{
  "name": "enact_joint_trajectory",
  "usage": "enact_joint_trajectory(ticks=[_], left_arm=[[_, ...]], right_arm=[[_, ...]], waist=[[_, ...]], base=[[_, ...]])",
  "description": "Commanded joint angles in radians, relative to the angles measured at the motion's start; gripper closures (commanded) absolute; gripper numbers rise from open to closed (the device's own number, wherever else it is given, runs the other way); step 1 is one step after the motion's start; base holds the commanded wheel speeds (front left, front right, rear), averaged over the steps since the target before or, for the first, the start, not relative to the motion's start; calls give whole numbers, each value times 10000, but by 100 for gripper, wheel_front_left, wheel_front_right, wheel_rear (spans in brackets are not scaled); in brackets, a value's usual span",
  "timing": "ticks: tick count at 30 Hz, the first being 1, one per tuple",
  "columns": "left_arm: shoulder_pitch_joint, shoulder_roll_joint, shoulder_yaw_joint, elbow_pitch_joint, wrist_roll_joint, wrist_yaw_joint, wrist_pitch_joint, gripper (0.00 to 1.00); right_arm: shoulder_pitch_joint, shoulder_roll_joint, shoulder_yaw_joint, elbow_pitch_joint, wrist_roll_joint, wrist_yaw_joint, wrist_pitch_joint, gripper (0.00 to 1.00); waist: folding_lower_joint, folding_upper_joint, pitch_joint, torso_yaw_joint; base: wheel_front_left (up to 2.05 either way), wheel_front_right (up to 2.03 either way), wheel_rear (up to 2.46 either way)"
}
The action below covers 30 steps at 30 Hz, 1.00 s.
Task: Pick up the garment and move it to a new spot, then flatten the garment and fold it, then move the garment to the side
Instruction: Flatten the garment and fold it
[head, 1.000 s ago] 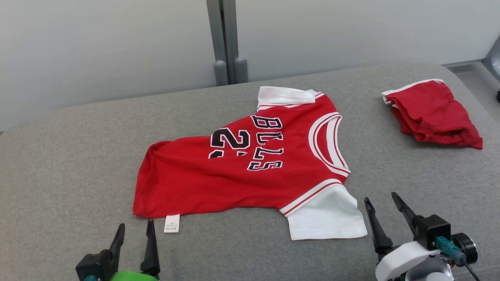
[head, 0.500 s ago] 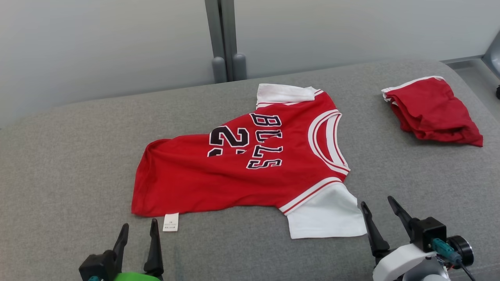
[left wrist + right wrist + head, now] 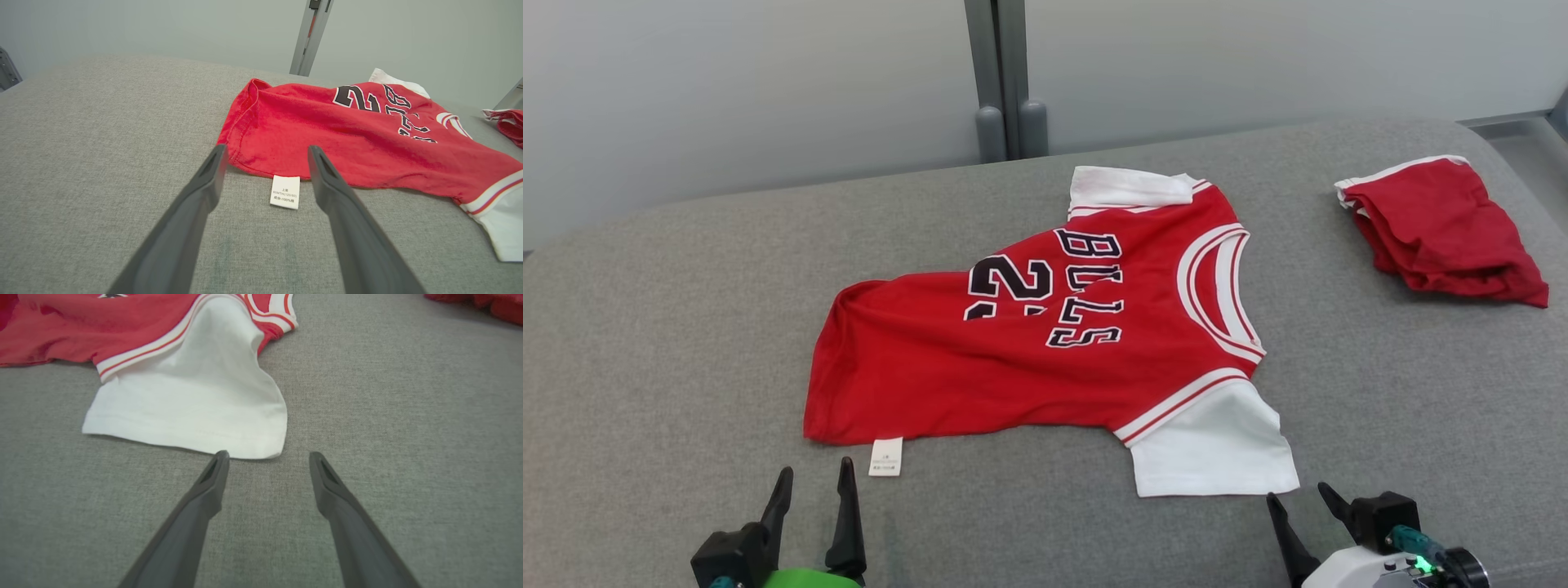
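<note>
The garment (image 3: 1045, 351), a red jersey with black lettering, is lying spread out and print side up in the middle of the grey padded surface (image 3: 645, 327). In the head view its neckline is facing 3 o'clock and its hem 9 o'clock. One white sleeve (image 3: 1213, 445) is lying flat at the garment's 5 o'clock, and a small white care label (image 3: 886, 456) is sticking out below the hem at 7 o'clock. The left gripper (image 3: 816, 467) is pointing at that label from just beside it, its jaws spread wide and holding nothing. The right gripper (image 3: 1297, 492) is sitting at 5 o'clock, just beside the sleeve's near corner, its jaws also spread and empty. Folded red shorts (image 3: 1441, 229) are resting well apart at 2 o'clock.
</note>
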State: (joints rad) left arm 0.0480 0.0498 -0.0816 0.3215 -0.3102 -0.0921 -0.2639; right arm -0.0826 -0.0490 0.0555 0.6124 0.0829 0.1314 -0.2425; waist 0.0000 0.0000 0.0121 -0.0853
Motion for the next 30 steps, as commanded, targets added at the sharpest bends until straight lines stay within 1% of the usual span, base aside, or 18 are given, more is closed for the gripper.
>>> enact_joint_trajectory(ticks=[1, 7, 11, 12, 14, 15, 16, 18, 19, 20, 21, 26, 30], left_arm=[[-137, 18, 29, -27, 33, 34, -2, 0], [-224, 18, 54, -46, 56, 6, -2, 0], [-231, 18, 23, -73, 18, 61, -2, 0], [-231, 18, 28, -79, 5, 65, -2, 0], [-226, 18, 37, -85, -12, 95, -2, 0], [-228, 18, 53, -86, -14, 99, -2, 0], [-235, 18, 69, -89, -17, 103, -2, 0], [-254, 18, 87, -106, -13, 110, -2, 0], [-276, 18, 100, -77, -15, 104, -2, 0], [-291, 18, 92, -42, -14, 89, -2, 0], [-311, 18, 80, -5, -21, 71, -2, 0], [-600, 19, -60, 637, -422, -87, -2, 0], [-1106, 45, -6, 1567, -884, -207, 228, 0]], right_arm=[[-169, -32, 28, 127, 146, -16, -58, 0], [-699, -33, -23, 765, 486, -17, -137, 0], [-1019, -33, 242, 1292, 668, -17, -149, 0], [-1089, -32, 334, 1436, 721, -17, -144, 8], [-1214, -29, 516, 1653, 880, -17, -151, 32], [-1283, -29, 595, 1748, 969, -17, -151, 49], [-1375, -27, 674, 1845, 1061, -17, -152, 53], [-1514, -22, 804, 2034, 1171, -17, -141, 68], [-1620, -24, 875, 2147, 1229, -17, -144, 86], [-1702, -25, 908, 2226, 1267, -17, -146, 96], [-1782, -27, 935, 2296, 1294, -17, -148, 100], [-2156, -35, 843, 2377, 1590, -17, -181, 100], [-2299, -36, 598, 2024, 1590, -17, -219, 100]], waist=[[0, 0, 43, 33], [0, 0, 165, 125], [0, 0, 228, 167], [0, 0, 244, 170], [0, 0, 273, 169], [0, 0, 288, 165], [0, 0, 309, 160], [0, 0, 346, 148], [0, 0, 373, 141], [0, 0, 393, 138], [0, 0, 414, 136], [0, 0, 520, 109], [0, 0, 581, 26]], base=[[0, 0, 0], [0, 0, 0], [0, 0, 0], [0, 0, 0], [0, 0, 0], [0, 0, 0], [0, 0, 0], [0, 0, 0], [0, 0, 0], [0, 0, 0], [0, 0, 0], [0, 0, 0], [0, 0, 0]])
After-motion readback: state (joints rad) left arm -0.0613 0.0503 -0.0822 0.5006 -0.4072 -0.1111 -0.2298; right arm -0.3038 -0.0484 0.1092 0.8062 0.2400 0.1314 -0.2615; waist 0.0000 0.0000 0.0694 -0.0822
